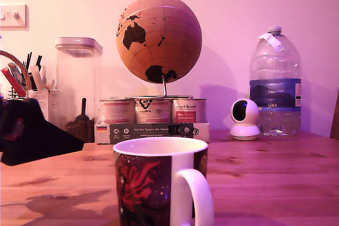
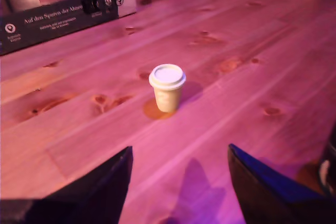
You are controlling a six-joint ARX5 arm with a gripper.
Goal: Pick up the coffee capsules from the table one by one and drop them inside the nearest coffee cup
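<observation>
gripper (image 2: 179,182) hangs above the table (image 2: 273,51), tilted forward and down; wrist view shows two dark fingers (image 2: 105,182) well apart with bare wood between them, so the jaws are spread and hold nothing. in the exterior view the arm shows only as a dark wedge-shaped mass (image 1: 32,133) at that view's left edge, off the table surface, casting a shadow on the planks beneath it.

coffee capsule (image 2: 167,87): one, standing on its narrow end with the flat rimmed end up, ahead of the gripper and roughly on the line between the fingers, clear of both tips. not touched. not visible in the exterior view.

coffee cup (image 1: 161,183): foreground of the exterior view, white rim and handle, dark body with red flower print. only a sliver of something white and dark at the edge of the wrist view beside one finger; cannot tell if that is the cup.

readable text: long dark box (image 2: 63,17) beyond the capsule reads "auf den spuren der ahnen" or similar, last word unclear. three printed tins (image 1: 152,110) sit on it; lettering too small to read. water bottle (image 1: 275,83) label shows "gb4". globe (image 1: 159,38) stands over the tins, small white camera (image 1: 245,119) beside them.
</observation>
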